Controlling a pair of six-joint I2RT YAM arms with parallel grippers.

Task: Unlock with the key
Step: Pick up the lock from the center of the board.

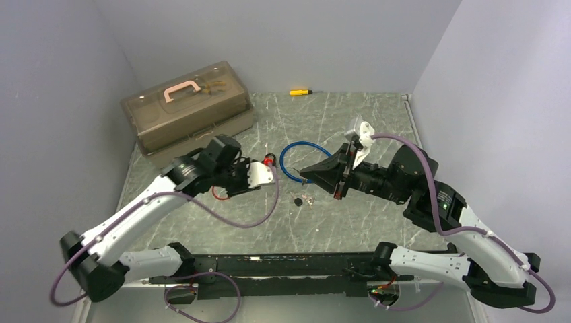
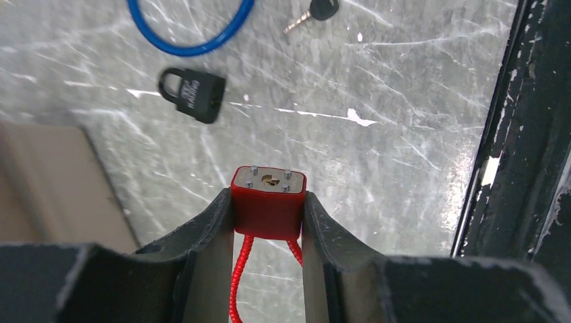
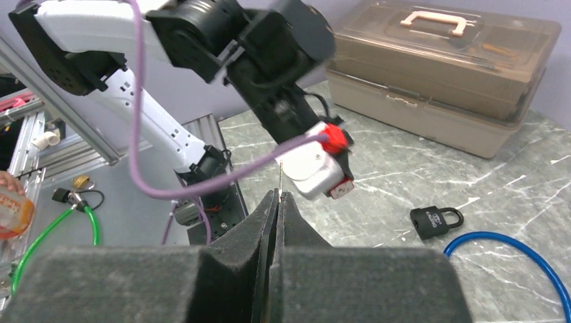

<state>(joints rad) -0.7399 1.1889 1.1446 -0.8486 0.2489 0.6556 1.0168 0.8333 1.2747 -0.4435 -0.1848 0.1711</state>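
Observation:
My left gripper (image 2: pixel 268 202) is shut on a red padlock (image 2: pixel 268 208), whose red cable shackle hangs down between the fingers. The lock's metal keyhole face (image 2: pixel 269 180) is partly turned toward the wrist camera. In the top view the red padlock (image 1: pixel 269 160) is held above the table, facing the right arm. My right gripper (image 3: pixel 277 195) is shut on the key (image 3: pixel 279 176), whose thin blade sticks out edge-on from the tips toward the red padlock (image 3: pixel 334 138). The right gripper (image 1: pixel 303 173) sits a short way right of the lock, apart from it.
A black padlock (image 2: pixel 192 94) and a blue cable loop (image 1: pixel 303 161) lie on the marble table. A second key (image 1: pixel 303 200) with a black head lies near them. A brown toolbox (image 1: pixel 188 111) stands at the back left, a yellow screwdriver (image 1: pixel 299 91) at the back.

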